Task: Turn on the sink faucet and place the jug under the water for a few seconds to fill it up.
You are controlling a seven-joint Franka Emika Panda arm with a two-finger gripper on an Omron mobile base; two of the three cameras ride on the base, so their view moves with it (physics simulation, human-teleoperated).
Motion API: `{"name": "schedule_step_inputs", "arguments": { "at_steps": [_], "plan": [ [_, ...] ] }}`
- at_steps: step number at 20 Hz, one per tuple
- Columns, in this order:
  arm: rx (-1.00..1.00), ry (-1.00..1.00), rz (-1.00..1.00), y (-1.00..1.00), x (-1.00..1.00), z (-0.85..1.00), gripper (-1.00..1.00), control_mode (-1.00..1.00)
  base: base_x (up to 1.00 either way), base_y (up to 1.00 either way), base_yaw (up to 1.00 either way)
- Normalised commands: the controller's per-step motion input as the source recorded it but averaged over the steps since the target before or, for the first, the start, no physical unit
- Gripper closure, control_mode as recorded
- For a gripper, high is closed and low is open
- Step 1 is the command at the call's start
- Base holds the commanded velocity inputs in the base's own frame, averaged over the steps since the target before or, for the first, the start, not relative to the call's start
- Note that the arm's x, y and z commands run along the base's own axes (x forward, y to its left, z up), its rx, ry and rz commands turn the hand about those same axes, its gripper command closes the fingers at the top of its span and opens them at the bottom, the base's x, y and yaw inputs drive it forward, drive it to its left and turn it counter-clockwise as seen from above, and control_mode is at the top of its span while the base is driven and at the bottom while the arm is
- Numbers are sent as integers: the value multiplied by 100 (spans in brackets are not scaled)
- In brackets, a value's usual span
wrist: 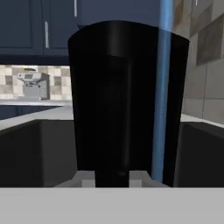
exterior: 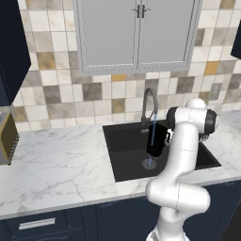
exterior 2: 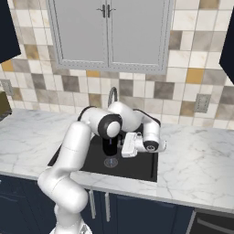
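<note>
The gooseneck faucet (exterior: 149,106) is running, and a thin blue stream of water (exterior: 152,139) drops straight from its spout toward the round drain (exterior: 149,163) of the black sink (exterior: 123,155). The matte black jug (exterior: 156,139) hangs upright in the air over the basin, lifted clear of the sink floor, right at the stream. In the left base view the water crosses the jug's left side and carries on below it to the drain. In the hand view the jug (wrist: 127,100) stands very close, with the blue stream (wrist: 162,87) running down across its right part; whether the water lands inside it cannot be told. The fingers (wrist: 111,180) are drawn in narrow at the bottom of that view, pinched on a dark part of the jug. The white arm (exterior 2: 77,146) bends low across the marble surface (exterior: 56,164), with the hand (exterior 2: 132,144) over the sink.
</note>
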Motion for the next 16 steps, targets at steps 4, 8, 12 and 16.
{"name": "schedule_step_inputs", "arguments": {
  "at_steps": [4,8,12,16],
  "plan": [
    [0,0,0,0,24,-3,100,-100,0,0,0],
    [0,0,0,0,13,-2,100,-100,0,0,0],
    [0,0,0,0,10,-2,100,-100,0,0,0],
    [0,0,0,0,11,-1,100,-100,0,0,0]
  ]
}}
